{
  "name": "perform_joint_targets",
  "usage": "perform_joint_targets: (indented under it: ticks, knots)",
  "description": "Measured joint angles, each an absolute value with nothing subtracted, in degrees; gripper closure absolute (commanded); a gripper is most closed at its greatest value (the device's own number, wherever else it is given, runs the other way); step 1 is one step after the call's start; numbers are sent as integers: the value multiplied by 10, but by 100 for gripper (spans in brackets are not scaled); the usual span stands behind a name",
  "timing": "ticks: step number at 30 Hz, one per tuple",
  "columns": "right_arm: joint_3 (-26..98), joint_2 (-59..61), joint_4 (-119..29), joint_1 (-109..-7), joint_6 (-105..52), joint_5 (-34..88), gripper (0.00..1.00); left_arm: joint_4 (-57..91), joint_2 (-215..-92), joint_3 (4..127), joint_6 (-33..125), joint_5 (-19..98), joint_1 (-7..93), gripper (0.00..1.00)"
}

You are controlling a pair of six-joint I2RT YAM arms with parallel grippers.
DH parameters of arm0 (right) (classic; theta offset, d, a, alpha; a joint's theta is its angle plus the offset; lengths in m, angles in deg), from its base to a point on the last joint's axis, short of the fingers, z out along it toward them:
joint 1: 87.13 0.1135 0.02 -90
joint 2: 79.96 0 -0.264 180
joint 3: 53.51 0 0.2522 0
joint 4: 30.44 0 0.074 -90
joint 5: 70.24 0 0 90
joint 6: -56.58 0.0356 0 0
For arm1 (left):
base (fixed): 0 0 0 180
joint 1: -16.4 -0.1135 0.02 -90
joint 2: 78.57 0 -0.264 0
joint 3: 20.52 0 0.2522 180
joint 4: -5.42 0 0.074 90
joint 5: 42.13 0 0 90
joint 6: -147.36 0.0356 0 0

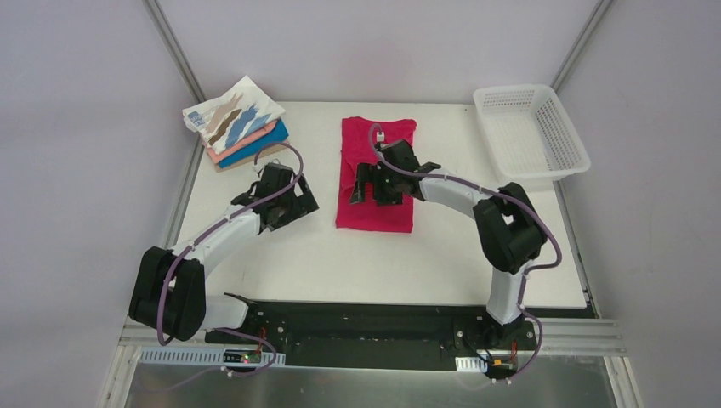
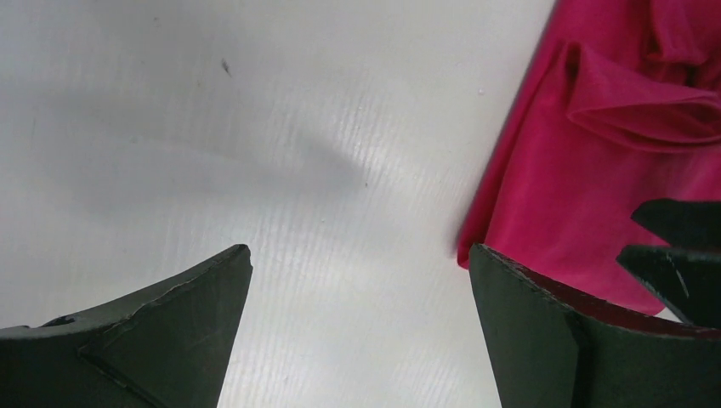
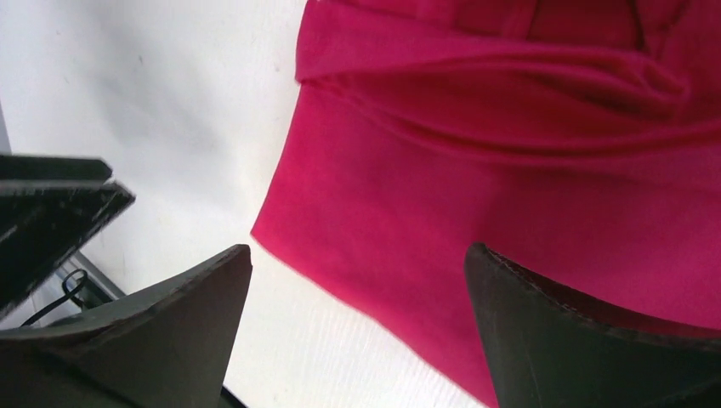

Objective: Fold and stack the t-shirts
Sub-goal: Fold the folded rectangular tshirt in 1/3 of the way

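Observation:
A crimson-pink t-shirt [image 1: 375, 212] lies folded into a long strip at the table's middle; it also shows in the left wrist view [image 2: 578, 170] and the right wrist view [image 3: 510, 195]. My right gripper [image 1: 371, 184] is open and empty, low over the shirt's left edge [image 3: 357, 255]. My left gripper [image 1: 293, 204] is open and empty over bare table just left of the shirt [image 2: 360, 255]. At the back left, a white t-shirt with tan and blue streaks [image 1: 234, 115] tops a folded stack of salmon, blue [image 1: 265, 144] and tan shirts.
A white plastic mesh basket [image 1: 544, 166] stands at the back right corner. The white table [image 1: 442, 255] ends at metal rails on both sides. The two grippers are close together; each shows at the edge of the other's wrist view.

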State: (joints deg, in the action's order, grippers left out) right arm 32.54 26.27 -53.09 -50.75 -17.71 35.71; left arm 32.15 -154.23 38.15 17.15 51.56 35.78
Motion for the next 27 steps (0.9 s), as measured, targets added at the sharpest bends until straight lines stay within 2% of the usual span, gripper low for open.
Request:
perform_joint_targets:
  ticks: [5,10,15,21,24,27]
  knots:
    - [387,335,-531,-509,-193,351,0,330,-1520,361,161,525,358,1]
    - [479,405,-540,-509,-216,290,0,331,-1503,351,159,529,358,1]
    - [586,448,-539,-518,-225,243,0,332,-1496,338,159,525,358,1]
    - [686,475,-547,-544,-215,251,1,334,-1497,336,158,511,358,1]
    - [677,452,-544,-553,-208,247,0,329,-1503,336,158,494,358,1]
    - [566,369,-527,-556,-189,231,1,307,-1526,336,153,466,358,1]
